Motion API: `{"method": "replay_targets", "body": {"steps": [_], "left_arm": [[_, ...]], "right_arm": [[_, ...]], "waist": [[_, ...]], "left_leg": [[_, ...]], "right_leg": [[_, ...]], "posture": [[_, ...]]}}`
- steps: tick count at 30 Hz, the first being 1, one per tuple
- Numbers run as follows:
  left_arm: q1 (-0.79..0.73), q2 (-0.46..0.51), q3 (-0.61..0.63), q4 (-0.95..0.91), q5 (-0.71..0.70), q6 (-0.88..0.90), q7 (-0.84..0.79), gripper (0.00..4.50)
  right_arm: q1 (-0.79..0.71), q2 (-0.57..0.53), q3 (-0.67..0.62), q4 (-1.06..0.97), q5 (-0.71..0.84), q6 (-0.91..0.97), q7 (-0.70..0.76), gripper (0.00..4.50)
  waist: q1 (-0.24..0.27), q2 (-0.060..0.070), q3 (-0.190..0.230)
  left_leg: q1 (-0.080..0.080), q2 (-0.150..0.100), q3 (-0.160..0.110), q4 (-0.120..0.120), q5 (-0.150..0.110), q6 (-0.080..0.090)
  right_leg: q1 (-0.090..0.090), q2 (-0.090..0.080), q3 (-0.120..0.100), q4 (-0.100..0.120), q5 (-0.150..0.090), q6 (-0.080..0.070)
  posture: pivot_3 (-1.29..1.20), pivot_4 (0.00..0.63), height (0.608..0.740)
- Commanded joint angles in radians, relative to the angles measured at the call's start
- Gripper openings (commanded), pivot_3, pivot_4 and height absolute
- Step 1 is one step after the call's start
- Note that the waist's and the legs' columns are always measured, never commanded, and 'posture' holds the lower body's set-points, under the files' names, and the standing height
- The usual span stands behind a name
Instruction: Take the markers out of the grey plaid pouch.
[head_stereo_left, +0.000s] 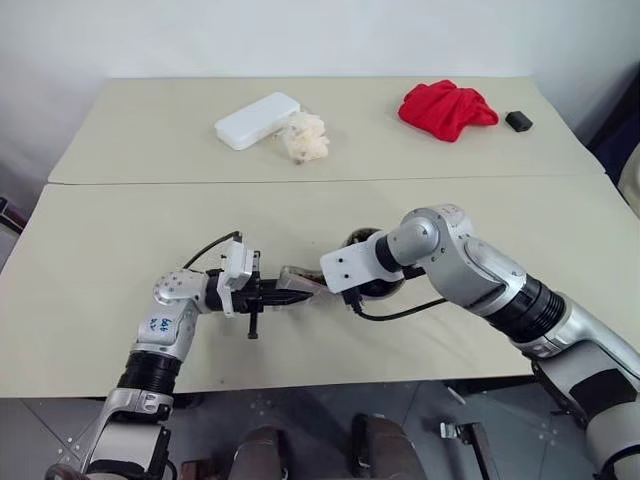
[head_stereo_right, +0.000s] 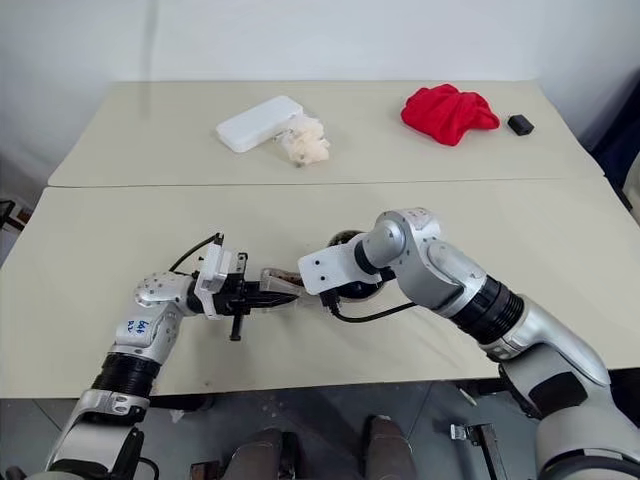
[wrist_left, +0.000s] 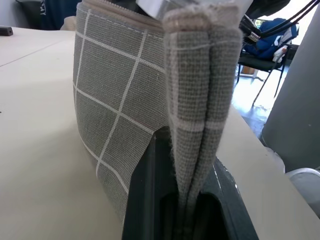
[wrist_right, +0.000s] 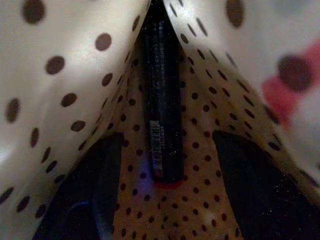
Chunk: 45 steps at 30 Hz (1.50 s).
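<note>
The pouch (wrist_left: 120, 115), grey with thin white grid lines, stands on edge near the front of the table (head_stereo_left: 120, 250), held between the two arms. The left hand (wrist_left: 187, 200) is clamped shut on a folded end of it, the fabric pinched flat between the black fingers (wrist_left: 145, 190); from the head camera that hand (head_stereo_left: 275, 295) lies level and points toward the right arm. The right hand (wrist_right: 165, 165) reaches down into the open mouth of the pouch, its fingers (wrist_right: 85, 190) spread partway on either side of a marker (wrist_right: 161, 95). This marker is a slim dark barrel with a red band at its near end, lying in the crease of the cream lining with dark dots; the fingers are not closed on it. From above, the right wrist (head_stereo_left: 355, 268) covers the pouch's opening. On the far part of the table lie a white box (head_stereo_left: 257, 120), a crumpled pale wad (head_stereo_left: 305, 137) just beside it, a red cloth (head_stereo_left: 447, 108) and a small black object (head_stereo_left: 518, 121) near that cloth.
</note>
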Motion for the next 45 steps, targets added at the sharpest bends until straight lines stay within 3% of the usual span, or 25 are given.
{"method": "replay_targets", "body": {"steps": [1, 11, 14, 19, 20, 26, 35, 43, 45], "left_arm": [[-0.021, -0.008, 0.014, -0.021, -0.030, -0.012, -0.025, 0.00], [-0.013, -0.019, 0.014, -0.021, -0.028, -0.010, -0.014, 0.00], [-0.007, -0.017, 0.016, -0.028, -0.026, -0.009, -0.009, 0.00], [-0.004, -0.013, 0.021, -0.032, -0.017, -0.013, 0.009, 0.00], [-0.003, -0.011, 0.022, -0.031, -0.012, -0.017, 0.014, 0.00], [0.000, 0.004, 0.025, -0.032, 0.004, -0.023, 0.036, 0.00], [0.016, 0.021, 0.030, -0.026, 0.034, -0.051, 0.078, 0.00], [0.040, 0.041, 0.021, -0.039, 0.044, -0.085, 0.079, 0.00], [0.046, 0.048, 0.011, -0.039, 0.050, -0.102, 0.073, 0.00]], "right_arm": [[-0.008, 0.019, 0.021, 0.043, -0.043, -0.003, 0.035, 2.99], [0.001, 0.111, 0.036, 0.177, -0.076, -0.067, 0.093, 2.99], [0.016, 0.108, 0.026, 0.166, -0.073, -0.081, 0.116, 2.38], [0.034, 0.093, -0.028, 0.125, -0.043, -0.135, 0.147, 0.71], [0.034, 0.089, -0.046, 0.113, -0.035, -0.154, 0.146, 0.56], [0.059, 0.037, -0.138, 0.007, 0.021, -0.155, 0.169, 0.56], [0.170, 0.040, -0.352, -0.107, 0.321, -0.233, 0.171, 0.56], [0.225, 0.005, -0.404, -0.101, 0.367, -0.177, 0.141, 0.56], [0.213, -0.023, -0.380, -0.052, 0.290, -0.204, 0.105, 0.56]], "waist": [[0.000, 0.000, 0.000], [-0.003, 0.000, 0.000], [-0.003, 0.000, 0.000], [-0.002, 0.000, 0.000], [-0.002, 0.000, 0.000], [0.001, 0.000, 0.000], [0.004, 0.000, 0.000], [0.004, 0.000, 0.000], [0.004, 0.000, 0.000]], "left_leg": [[0.000, 0.000, 0.000, 0.000, 0.000, 0.000], [0.001, 0.000, 0.000, 0.000, 0.000, 0.000], [0.001, 0.000, 0.000, 0.000, 0.000, 0.000], [0.001, 0.000, 0.000, 0.001, 0.000, 0.000], [0.001, 0.000, 0.000, 0.001, 0.000, 0.000], [0.001, 0.000, 0.000, 0.001, 0.000, 0.000], [0.001, 0.000, 0.000, 0.001, 0.000, 0.000], [0.001, 0.000, 0.000, 0.001, 0.000, 0.000], [0.001, 0.000, 0.000, 0.001, 0.000, 0.000]], "right_leg": [[0.000, 0.000, 0.000, 0.000, 0.000, 0.000], [0.001, 0.000, 0.000, 0.001, 0.000, 0.000], [0.001, 0.000, 0.000, 0.001, 0.000, 0.000], [0.001, 0.000, 0.000, 0.001, 0.000, 0.000], [0.001, 0.000, 0.000, 0.001, 0.000, 0.000], [0.001, 0.000, 0.000, 0.001, 0.000, 0.000], [0.001, 0.000, 0.000, 0.001, 0.000, 0.000], [0.001, 0.000, 0.000, 0.001, 0.000, 0.000], [0.001, 0.000, 0.000, 0.001, 0.000, 0.000]], "posture": [[0.00, 0.150, 0.740], [0.00, 0.150, 0.740], [0.00, 0.150, 0.740], [0.00, 0.150, 0.740], [0.00, 0.150, 0.740], [0.00, 0.150, 0.740], [0.00, 0.150, 0.740], [0.00, 0.150, 0.740], [0.00, 0.150, 0.740]]}}
